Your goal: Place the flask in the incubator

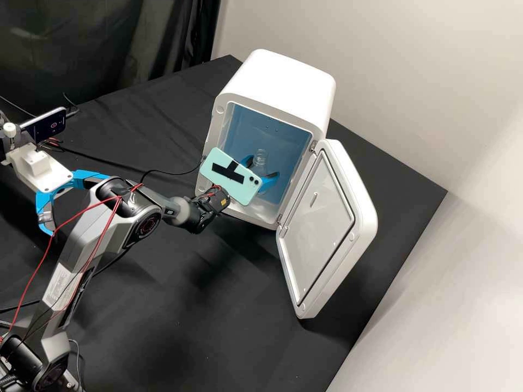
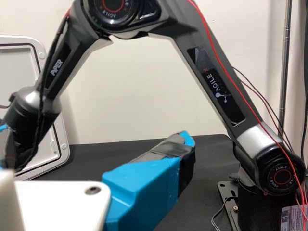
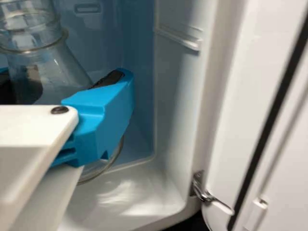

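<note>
Glass, thin and slick, the flask [image 3: 33, 62] looks light but breakable; it is inside the incubator [image 1: 283, 87], where the right end effector [image 1: 260, 173] clasps its lower cone, likely a steadier hold than the neck.

Flask [image 1: 262, 158]: clear glass, conical, narrow neck up. I see it upright, low inside the blue chamber of the incubator [image 1: 283, 81]. Incubator: white box with rounded corners, standing on the black counter [image 1: 163, 283], its door [image 1: 327, 228] swung wide open.

Blk bench [image 1: 218, 305], blk curtain [image 1: 81, 43]
</note>
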`<state>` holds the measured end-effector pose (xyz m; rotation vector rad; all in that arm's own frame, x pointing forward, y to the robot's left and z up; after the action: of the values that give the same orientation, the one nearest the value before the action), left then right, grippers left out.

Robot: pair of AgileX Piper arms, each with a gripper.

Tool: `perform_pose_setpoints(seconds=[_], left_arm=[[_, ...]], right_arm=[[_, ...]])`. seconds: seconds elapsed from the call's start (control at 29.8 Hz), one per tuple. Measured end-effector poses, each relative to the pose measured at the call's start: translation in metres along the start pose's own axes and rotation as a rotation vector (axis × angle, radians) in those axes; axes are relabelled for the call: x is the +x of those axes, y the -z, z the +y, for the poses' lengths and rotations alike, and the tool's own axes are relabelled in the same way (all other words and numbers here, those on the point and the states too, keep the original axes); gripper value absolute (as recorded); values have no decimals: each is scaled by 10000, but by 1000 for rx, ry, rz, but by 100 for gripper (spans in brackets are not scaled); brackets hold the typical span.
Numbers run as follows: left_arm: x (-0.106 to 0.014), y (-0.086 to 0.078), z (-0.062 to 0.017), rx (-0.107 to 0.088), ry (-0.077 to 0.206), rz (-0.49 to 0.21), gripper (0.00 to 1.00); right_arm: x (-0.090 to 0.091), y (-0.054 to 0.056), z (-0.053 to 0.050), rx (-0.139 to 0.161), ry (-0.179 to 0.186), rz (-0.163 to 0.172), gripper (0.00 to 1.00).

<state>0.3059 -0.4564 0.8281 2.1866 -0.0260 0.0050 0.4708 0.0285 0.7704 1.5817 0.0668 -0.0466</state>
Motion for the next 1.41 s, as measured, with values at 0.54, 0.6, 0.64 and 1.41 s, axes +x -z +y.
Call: perform_pose_setpoints(seconds=[0.54, 0.6, 0.64, 1.41], left_arm=[[0, 0, 0, 0, 0, 0, 100], [0, 0, 0, 0, 0, 0, 100], [0, 0, 0, 0, 0, 0, 100], [0, 0, 0, 0, 0, 0, 100]], right_arm=[[317, 89, 6, -20, 19, -12, 0], [363, 66, -16, -25, 26, -20, 0], [380, 67, -13, -24, 26, -23, 0], [594, 69, -141, -29, 46, -25, 0]])
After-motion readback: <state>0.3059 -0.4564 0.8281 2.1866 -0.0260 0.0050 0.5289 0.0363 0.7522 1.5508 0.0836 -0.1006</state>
